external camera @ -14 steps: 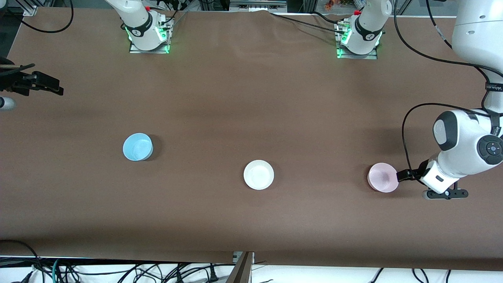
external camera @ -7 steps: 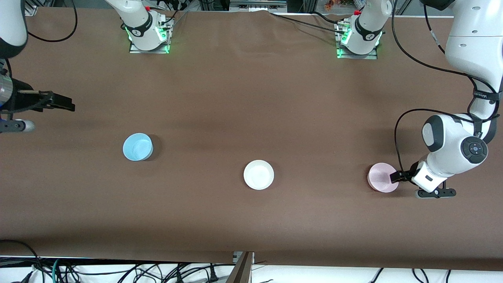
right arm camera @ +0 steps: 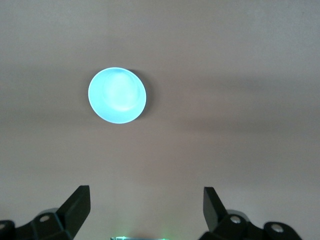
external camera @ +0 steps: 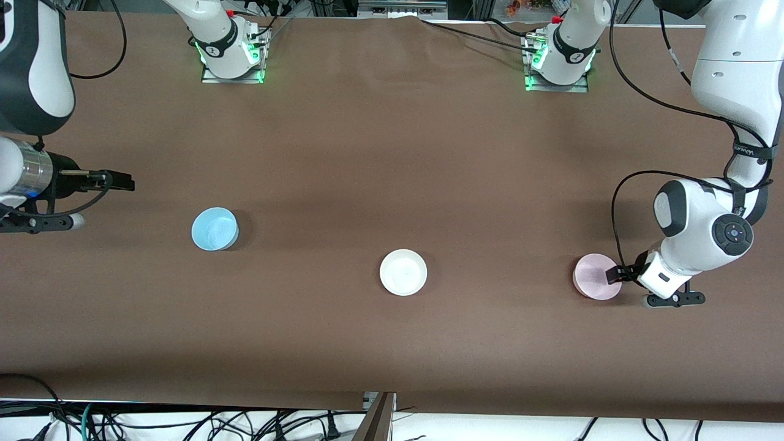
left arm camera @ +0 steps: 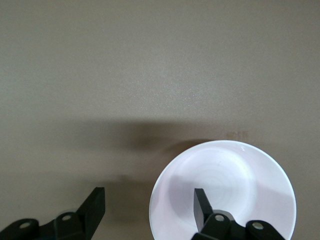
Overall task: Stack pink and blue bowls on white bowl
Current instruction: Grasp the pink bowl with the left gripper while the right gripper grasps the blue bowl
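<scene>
Brown table (external camera: 367,153) carries three bowls, each sitting alone, all well apart, nothing stacked.

White bowl (external camera: 403,272) is mid-table. Blue bowl (external camera: 214,228) sits toward the right arm's end, slightly farther from the front camera than the white one. Pink bowl (external camera: 596,276) sits toward the left arm's end, roughly level with the white one.

Left gripper (external camera: 614,274) is low at the pink bowl, on its rim toward the left arm's end of the table. Jaws are spread. In the left wrist view one finger (left arm camera: 201,206) is over the bowl's inside and the other (left arm camera: 94,205) is outside over bare table, so the rim (left arm camera: 155,195) lies between them. Fingers not yet closed on it; whether either touches the bowl I can't tell. The bowl (left arm camera: 235,185) reads nearly white in that view.

Right gripper (external camera: 119,180) is over bare table near the right arm's end, well apart from the blue bowl and not over it. Jaws spread wide, holding nothing; the right wrist view shows both fingers (right arm camera: 80,202) apart with the blue bowl (right arm camera: 117,95) ahead of them, untouched.

Cables (external camera: 637,196) hang off the left arm.
</scene>
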Robot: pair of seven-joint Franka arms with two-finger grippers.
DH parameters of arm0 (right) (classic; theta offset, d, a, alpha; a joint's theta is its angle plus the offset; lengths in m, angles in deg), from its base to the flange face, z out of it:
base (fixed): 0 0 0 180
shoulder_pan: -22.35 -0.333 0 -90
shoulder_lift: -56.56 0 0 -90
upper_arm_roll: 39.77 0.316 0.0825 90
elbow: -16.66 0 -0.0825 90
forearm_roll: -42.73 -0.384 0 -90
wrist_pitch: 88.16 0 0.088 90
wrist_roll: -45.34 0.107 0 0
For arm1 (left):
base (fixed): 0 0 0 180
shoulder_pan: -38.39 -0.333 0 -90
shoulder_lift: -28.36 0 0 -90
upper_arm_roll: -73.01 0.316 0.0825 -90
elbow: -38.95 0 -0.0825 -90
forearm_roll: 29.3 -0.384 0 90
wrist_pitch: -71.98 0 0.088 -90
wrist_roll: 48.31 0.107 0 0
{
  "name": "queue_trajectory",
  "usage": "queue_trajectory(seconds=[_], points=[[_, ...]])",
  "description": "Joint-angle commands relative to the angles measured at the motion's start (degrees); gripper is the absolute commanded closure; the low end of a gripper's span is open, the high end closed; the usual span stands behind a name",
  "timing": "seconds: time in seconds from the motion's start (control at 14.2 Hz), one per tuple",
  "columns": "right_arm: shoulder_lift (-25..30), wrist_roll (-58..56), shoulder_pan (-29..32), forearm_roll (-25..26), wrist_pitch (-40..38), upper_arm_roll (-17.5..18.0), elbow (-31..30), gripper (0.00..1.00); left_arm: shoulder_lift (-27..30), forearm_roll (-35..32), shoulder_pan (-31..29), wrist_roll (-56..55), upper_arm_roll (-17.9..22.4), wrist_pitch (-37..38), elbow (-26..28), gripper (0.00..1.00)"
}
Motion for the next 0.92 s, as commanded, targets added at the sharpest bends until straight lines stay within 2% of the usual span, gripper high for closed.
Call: queue_trajectory(seconds=[0.0,0.35,0.49,0.85], points=[[-2.97,0.47,-0.02,0.1,3.62,0.31,0.21,0.0,0.48,-1.3,-0.25,-1.25,-0.4,-0.75,1.15,0.31],[-9.39,0.64,-0.29,-0.17,8.73,0.48,-0.06,0.0,0.39,-1.39,0.1,-1.25,-0.4,-0.66,1.42,0.48],[-11.07,0.64,-0.2,-0.17,11.1,0.48,-0.93,0.0,0.48,-1.39,0.28,-1.25,-0.4,-0.66,1.42,0.49],[-11.25,0.73,-0.03,-0.34,21.03,0.48,-8.22,0.0,0.74,-1.39,0.37,-1.34,-0.4,-0.4,1.42,0.56]])
